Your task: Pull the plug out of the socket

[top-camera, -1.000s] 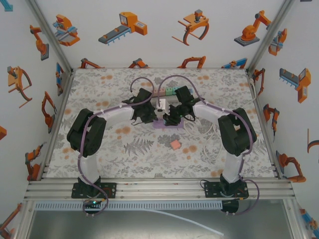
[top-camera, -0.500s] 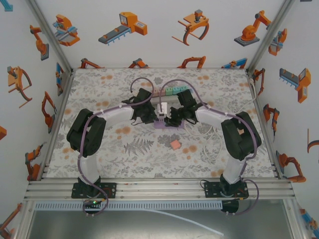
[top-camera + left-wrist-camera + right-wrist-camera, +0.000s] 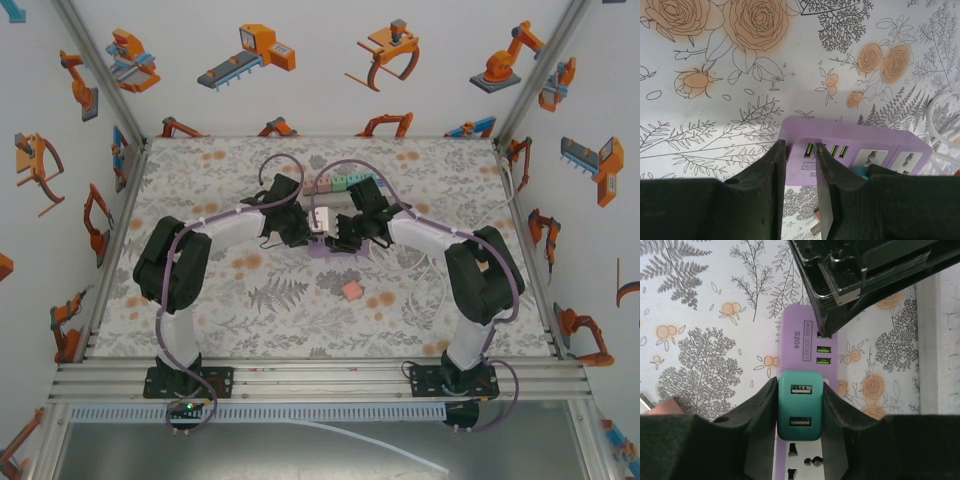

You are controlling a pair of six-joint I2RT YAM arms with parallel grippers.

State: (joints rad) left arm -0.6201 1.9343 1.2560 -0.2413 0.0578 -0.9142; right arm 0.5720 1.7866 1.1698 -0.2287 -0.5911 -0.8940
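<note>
A purple power strip (image 3: 790,325) lies on the flowered table, with a teal USB charger plug (image 3: 800,410) held above it. My right gripper (image 3: 799,390) is shut on the plug, one finger pressed against each side. In the left wrist view my left gripper (image 3: 799,150) is at the strip's (image 3: 865,142) USB end, slightly open. One finger stands beside the end edge and the other rests on the green ports. From above, both grippers, left (image 3: 303,234) and right (image 3: 346,236), meet over the strip (image 3: 322,251), which hides the plug.
A salmon block (image 3: 351,290) lies on the table in front of the strip. A row of coloured blocks (image 3: 340,183) sits behind the grippers. White cable (image 3: 945,127) coils to the right of the strip. A white bar (image 3: 940,340) runs along the right wrist view's edge.
The right arm has shifted, its elbow swinging right. Both grippers have barely moved over the strip. The strip has stayed in place.
</note>
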